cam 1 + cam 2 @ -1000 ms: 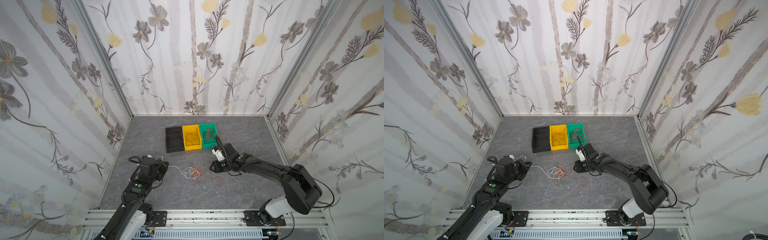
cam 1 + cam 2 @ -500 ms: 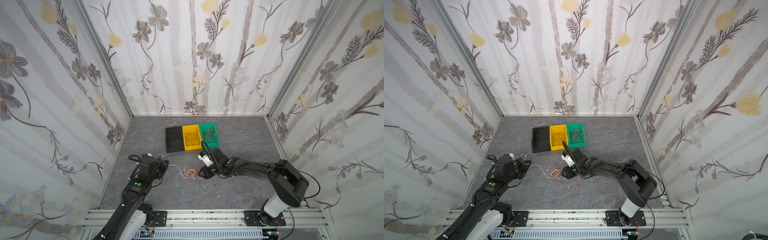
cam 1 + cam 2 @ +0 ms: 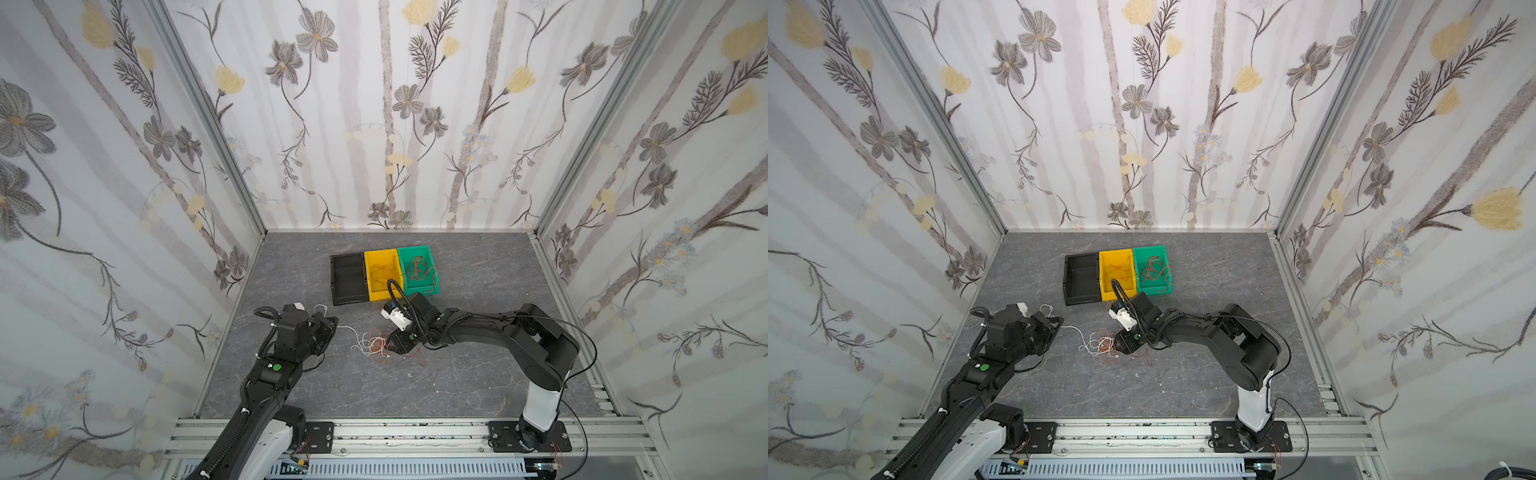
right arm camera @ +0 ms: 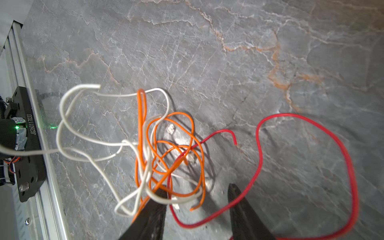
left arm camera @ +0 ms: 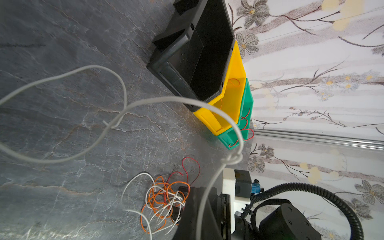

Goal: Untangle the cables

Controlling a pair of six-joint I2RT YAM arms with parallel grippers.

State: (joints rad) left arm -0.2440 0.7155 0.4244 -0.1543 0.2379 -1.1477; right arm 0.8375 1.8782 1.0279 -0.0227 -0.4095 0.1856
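While left gripper (image 3: pixel 332 326) pinches white cable (image 5: pixel 166 99), right gripper (image 4: pixel 197 187) parted over cables (image 4: pixel 143 162)

The cell is enclosed on three sides by walls (image 3: pixel 390 124) papered in white with pale grey vertical stripes, grey flowers, dark stems and yellow buds, and the panels are joined at the corners by slanting aluminium posts (image 3: pixel 208 120). The floor (image 3: pixel 478 386) is covered by a dark grey, slate-like surface veined with pale and rust-coloured cracks, and it is lit evenly, with only soft shadows cast. Along the near edge a slotted aluminium rail (image 3: pixel 415 432) is fitted, beneath which a white ventilated strip (image 3: pixel 395 471) is seen.
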